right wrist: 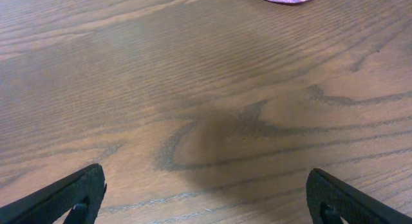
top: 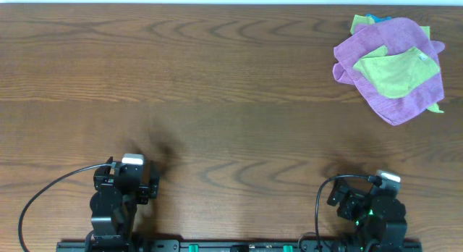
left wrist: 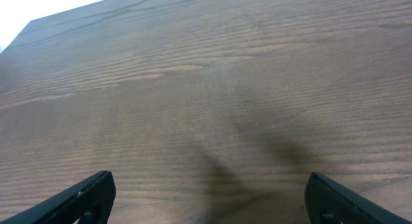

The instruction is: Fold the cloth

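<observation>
Left gripper (left wrist: 209, 206) has its fingers spread wide with nothing between them, just bare wood table (left wrist: 193, 89) underneath. Same deal with the right gripper (right wrist: 206, 201): jaws wide apart, holding nothing. Both sit at the near edge of the table. The cloth (top: 383, 36) is a crumpled purple heap in the far right corner, well apart from both grippers, with a lime-green piece (top: 396, 69) lying on top. Its purple edge just peeks in at the top of the right wrist view.
</observation>
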You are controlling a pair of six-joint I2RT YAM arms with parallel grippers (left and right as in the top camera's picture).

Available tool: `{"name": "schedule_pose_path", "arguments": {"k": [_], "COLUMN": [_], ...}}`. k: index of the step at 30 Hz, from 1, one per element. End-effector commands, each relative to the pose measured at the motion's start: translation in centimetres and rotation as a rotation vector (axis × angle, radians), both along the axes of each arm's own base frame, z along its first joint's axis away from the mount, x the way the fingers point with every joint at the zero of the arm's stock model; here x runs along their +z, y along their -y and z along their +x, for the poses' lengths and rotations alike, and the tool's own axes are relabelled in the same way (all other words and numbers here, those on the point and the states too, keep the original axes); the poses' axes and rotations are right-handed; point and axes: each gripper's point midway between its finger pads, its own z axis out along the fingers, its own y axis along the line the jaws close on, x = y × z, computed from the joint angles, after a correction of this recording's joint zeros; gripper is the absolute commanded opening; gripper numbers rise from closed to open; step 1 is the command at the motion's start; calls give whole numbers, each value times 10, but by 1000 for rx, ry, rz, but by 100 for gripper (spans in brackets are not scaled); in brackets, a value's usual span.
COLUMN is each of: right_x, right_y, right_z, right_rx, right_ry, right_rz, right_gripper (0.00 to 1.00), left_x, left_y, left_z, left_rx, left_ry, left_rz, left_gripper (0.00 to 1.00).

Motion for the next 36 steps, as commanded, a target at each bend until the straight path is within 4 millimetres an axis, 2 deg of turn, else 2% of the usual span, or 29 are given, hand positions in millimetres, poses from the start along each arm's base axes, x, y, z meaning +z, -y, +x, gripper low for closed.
{"name": "schedule_pose_path", "arguments": {"k": [1, 36], "right_x": [-1, -1], "right_y": [3, 6], "right_z": [-1, -1], "right_rx": [-25, -37], "right_ry": [1, 0], "right_rz": [4, -11], "right_gripper": [99, 99], "left_x": [-3, -3], "left_y": [-3, -3], "left_z": [1, 1], "left_rx": [9, 9], "left_ry": [2, 1], "left_rz": [20, 20], "left_gripper": [95, 95]}}
